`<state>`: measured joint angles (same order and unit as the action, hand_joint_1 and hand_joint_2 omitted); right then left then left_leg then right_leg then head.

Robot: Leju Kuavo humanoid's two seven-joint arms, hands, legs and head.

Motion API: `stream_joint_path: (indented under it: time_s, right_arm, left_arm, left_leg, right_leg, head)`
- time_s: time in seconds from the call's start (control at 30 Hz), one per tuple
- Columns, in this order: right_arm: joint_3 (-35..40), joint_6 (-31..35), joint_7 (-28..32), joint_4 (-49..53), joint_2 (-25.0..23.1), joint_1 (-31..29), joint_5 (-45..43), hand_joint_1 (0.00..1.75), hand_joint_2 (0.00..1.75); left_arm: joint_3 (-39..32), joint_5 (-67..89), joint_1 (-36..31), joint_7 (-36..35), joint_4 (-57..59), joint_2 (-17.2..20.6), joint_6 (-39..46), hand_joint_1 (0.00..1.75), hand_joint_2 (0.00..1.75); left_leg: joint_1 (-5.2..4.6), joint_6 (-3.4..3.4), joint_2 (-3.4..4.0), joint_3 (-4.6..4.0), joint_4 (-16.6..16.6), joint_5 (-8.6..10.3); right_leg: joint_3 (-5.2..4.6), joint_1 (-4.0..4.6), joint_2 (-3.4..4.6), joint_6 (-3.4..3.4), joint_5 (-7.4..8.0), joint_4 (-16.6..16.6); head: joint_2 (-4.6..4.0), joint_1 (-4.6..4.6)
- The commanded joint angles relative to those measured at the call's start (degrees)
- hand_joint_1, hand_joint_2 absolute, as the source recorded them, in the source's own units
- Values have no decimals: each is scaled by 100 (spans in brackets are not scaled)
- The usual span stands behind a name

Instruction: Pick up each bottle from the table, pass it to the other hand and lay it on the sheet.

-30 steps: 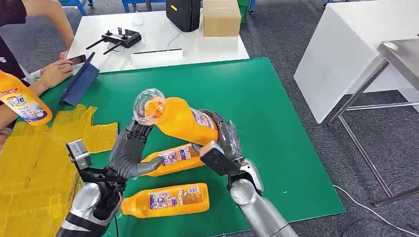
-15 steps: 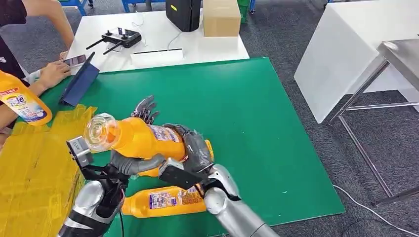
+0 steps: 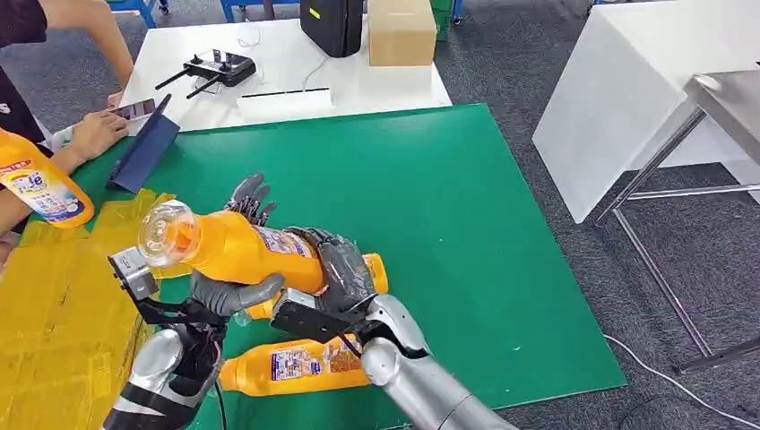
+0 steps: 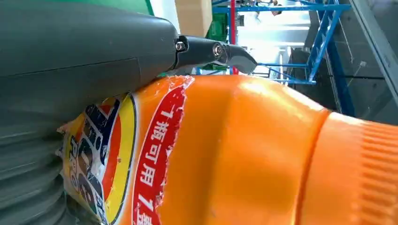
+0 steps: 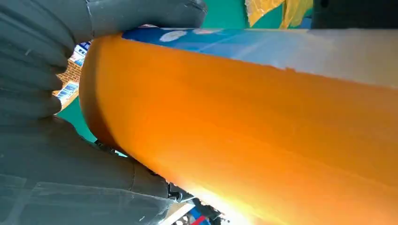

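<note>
1. Bottle [image 3: 237,253], head view: an orange bottle with a clear cap is held in the air above the green surface [image 3: 466,206], lying almost level with its cap pointing toward the yellow sheet [image 3: 54,305]. The right hand [image 3: 341,269] is wrapped around its base end. The left hand [image 3: 235,269] cups the body from beneath, thumb in front and fingers [image 3: 246,197] rising behind the bottle. Only the right hand is closed on the bottle.
2. Head view, other items: a second orange bottle [image 3: 300,363] lies on its side on the green surface near the front edge. A third bottle [image 3: 376,271] lies behind the right hand, mostly hidden. A person's hand [image 3: 94,134] rests on a dark tablet [image 3: 143,148] at the far left corner. A fourth orange bottle [image 3: 40,184] is at the left picture edge; what holds it cannot be told. A remote controller [image 3: 220,67] and a cardboard box [image 3: 401,31] stand on the white table [image 3: 296,90] beyond.
3. Left wrist view: the grey left hand [image 4: 84,56] presses against the labelled body of the bottle [image 4: 244,154], a dark finger [image 4: 216,51] reaching over it.
4. Right wrist view: the right hand [image 5: 56,93] grips the bottle's [image 5: 263,126] base end, thumb over the top and palm beneath.
</note>
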<state>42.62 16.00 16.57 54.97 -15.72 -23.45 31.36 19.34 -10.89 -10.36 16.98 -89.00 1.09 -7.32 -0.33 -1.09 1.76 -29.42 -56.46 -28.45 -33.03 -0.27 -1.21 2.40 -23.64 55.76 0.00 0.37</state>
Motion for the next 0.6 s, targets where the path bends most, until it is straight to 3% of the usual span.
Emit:
stream_joint_path:
  time_s: [0.03,0.5,0.53,0.57,0.6]
  right_arm:
    - [633,127,77,-459,63,-61,22,175,175]
    - [-85,603,64,9,289,-79,-334,175,175]
    - [-155,626,70,91,312,-64,-365,161,175]
    - [-230,668,86,180,339,-44,-401,24,175]
    - [-443,863,149,471,363,80,-522,0,175]
  left_arm:
    - [-152,-421,-261,-64,174,-261,151,175,175]
    - [-368,-473,-218,63,68,-355,603,175,175]
    - [-366,-294,-234,117,59,-342,799,175,175]
    - [-354,-29,-266,202,62,-348,1068,175,175]
    - [-397,812,-344,412,94,-360,1955,175,175]
  left_leg:
    - [13,10,-29,9,-2,-2]
    - [5,4,-22,-2,-2,2]
    - [11,8,-34,1,-6,0]
    - [13,9,-40,1,-9,-1]
    - [7,6,-34,-4,-6,2]
  right_leg:
    - [18,10,-4,-6,-4,-5]
    - [5,4,-8,-2,-1,-2]
    - [13,9,-11,-3,-4,-2]
    - [15,11,-13,-4,-5,-1]
    - [7,5,-16,-2,-3,0]
  head:
    - [0,2]
    - [0,0]
    - [0,0]
    - [0,0]
    - [0,2]
